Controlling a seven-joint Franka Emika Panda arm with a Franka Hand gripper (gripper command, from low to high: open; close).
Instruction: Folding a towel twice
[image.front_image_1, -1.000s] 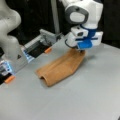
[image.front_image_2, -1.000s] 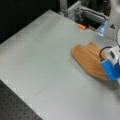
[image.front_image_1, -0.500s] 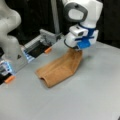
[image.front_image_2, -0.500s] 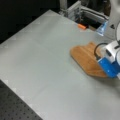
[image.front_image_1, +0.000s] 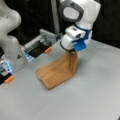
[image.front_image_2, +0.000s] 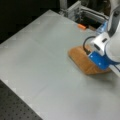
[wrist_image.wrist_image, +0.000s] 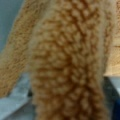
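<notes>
Gripper (image.front_image_1: 71, 51) at frame centre-right, pinching towel (image.front_image_1: 58, 71) edge, lifted off table (image.front_image_1: 95, 95). Rest of towel lies flat lower left. Wrist view: terry cloth fills frame.

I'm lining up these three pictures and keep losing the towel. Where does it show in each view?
Front view: the towel lies at centre, one edge lifted up to the gripper.
Front view: the towel lies right of centre, its right part hidden behind the gripper.
Wrist view: the towel fills nearly the whole picture, hanging close to the camera.
Shared landmark: the grey table.
</notes>
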